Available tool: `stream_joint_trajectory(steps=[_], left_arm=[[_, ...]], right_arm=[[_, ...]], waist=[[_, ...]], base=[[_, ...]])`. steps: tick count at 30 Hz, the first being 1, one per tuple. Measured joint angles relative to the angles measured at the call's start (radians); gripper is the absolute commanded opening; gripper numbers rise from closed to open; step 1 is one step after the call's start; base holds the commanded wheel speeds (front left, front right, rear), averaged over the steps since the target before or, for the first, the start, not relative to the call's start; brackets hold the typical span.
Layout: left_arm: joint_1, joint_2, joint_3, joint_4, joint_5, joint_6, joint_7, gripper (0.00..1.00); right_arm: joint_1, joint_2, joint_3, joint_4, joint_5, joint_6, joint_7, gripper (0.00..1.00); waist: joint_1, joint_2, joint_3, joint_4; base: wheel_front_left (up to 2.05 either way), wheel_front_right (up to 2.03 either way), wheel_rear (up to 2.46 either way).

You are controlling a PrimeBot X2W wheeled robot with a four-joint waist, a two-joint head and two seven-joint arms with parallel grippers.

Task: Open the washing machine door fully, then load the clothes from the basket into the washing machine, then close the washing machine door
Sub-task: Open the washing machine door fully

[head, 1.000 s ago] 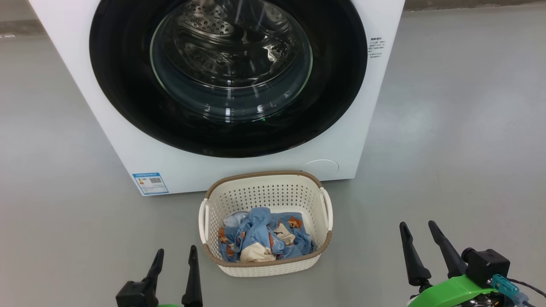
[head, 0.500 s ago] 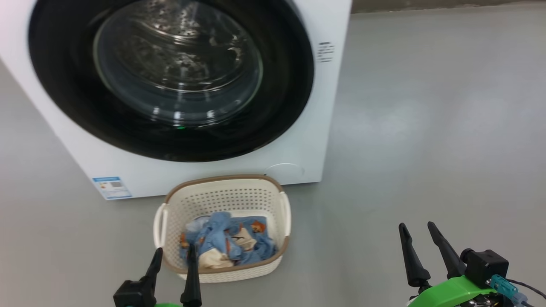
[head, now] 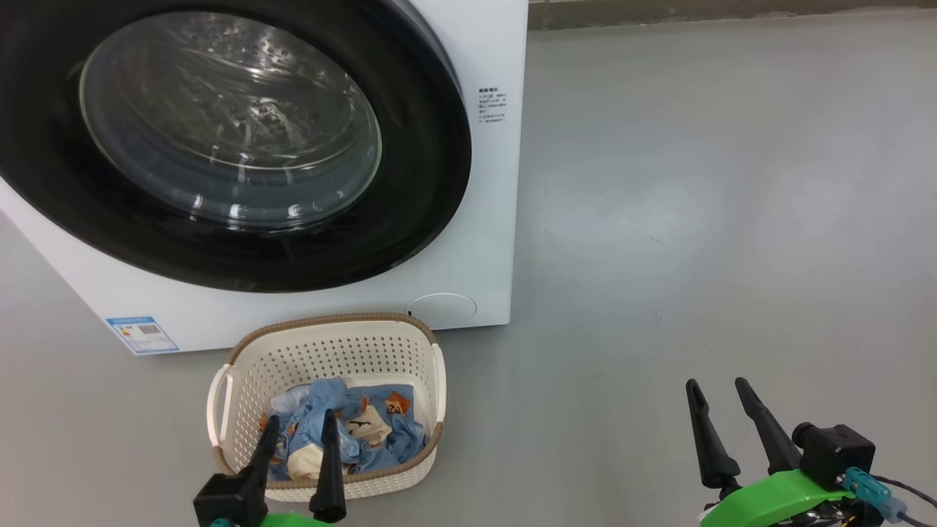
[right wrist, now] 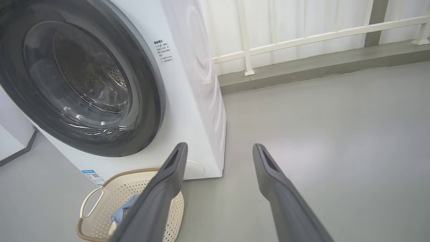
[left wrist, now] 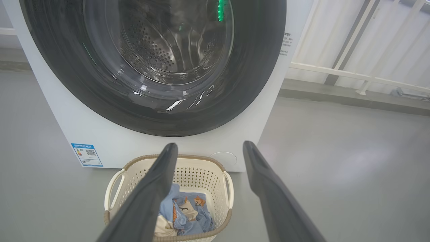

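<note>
- The washing machine door (head: pixel 219 139) sits shut at far left, its glass facing us; round, it has no long axis.
- We judge opening comes first: hook the rim's edge and swing it out on its own arc.
- The basket (head: pixel 329 320) of clothes (head: pixel 370 428) waits near, just before it.
- Our left gripper (head: pixel 301 417) and right gripper (head: pixel 716 384) hang spread wide, empty.

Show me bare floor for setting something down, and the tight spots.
Free: the grey floor right of the washing machine, ahead of the right gripper. Crowded: at the basket, close before the washing machine door.
</note>
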Motion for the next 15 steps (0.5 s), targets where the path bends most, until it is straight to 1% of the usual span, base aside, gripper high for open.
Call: stream_joint_trajectory(steps=[15], left_arm=[[0.000,0.001,-0.001,0.001,0.011,0.000,0.000,1.00]], right_arm=[[0.000,0.001,0.003,0.009,0.006,0.000,0.000,1.00]], waist=[[0.0000,0.0000,-0.007,0.000]], base=[[0.00,0.00,0.00]])
